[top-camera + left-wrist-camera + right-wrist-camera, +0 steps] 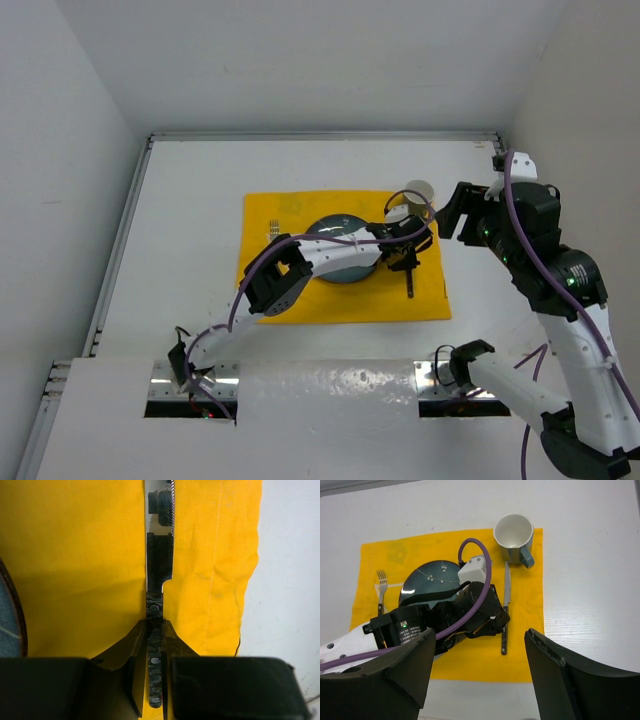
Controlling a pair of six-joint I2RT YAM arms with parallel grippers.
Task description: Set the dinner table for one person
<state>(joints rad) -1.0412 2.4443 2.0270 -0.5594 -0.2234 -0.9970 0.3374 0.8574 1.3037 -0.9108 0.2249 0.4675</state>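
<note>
The white dinner table (180, 220) carries a yellow placemat (290, 215). On the mat lie a dark blue plate (432, 575), a fork (381, 586) left of it and a knife (506, 597) right of it. A white-and-blue mug (515, 536) stands at the mat's far right corner. My left gripper (155, 625) is shut on the knife's dark handle (154, 650), and the knife rests flat on the mat with its blade pointing away. My right gripper (480, 632) hangs open above the mat's right side, holding nothing; in the top view the right gripper (452, 210) is beside the mug (418, 192).
Metal rails (120, 240) and white walls border the table. The left arm (300, 265) stretches across the plate (345, 255). Bare tabletop (590, 580) lies right of the mat. A white panel (320, 390) covers the near edge by the arm bases.
</note>
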